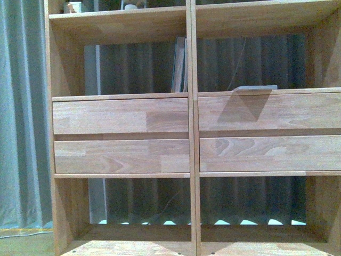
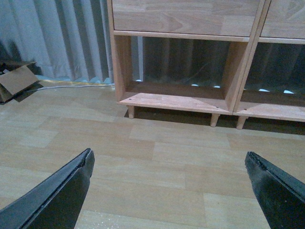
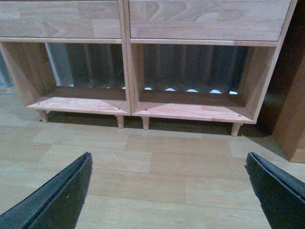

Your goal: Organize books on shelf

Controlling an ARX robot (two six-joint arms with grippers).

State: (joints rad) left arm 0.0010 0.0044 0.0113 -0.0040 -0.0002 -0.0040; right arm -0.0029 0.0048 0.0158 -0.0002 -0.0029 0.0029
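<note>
Fingers (image 2: 62,195) of the left gripper (image 2: 167,155) and right gripper (image 3: 168,155) hang spread, empty, above the floor (image 2: 157,191). One flat book (image 1: 256,88) lies at the front edge of the right compartment of the shelf (image 1: 122,114); upright books (image 1: 180,65) stand by the divider (image 1: 192,64). Best raise the right arm and pinch the flat book squarely.

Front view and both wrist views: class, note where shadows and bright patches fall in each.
Front view: the flat-lying book casts a dark shadow on the drawer front below; bright gaps glow under the curtain. Both wrist views: a shadow band lies on the floor beneath the shelf.
</note>
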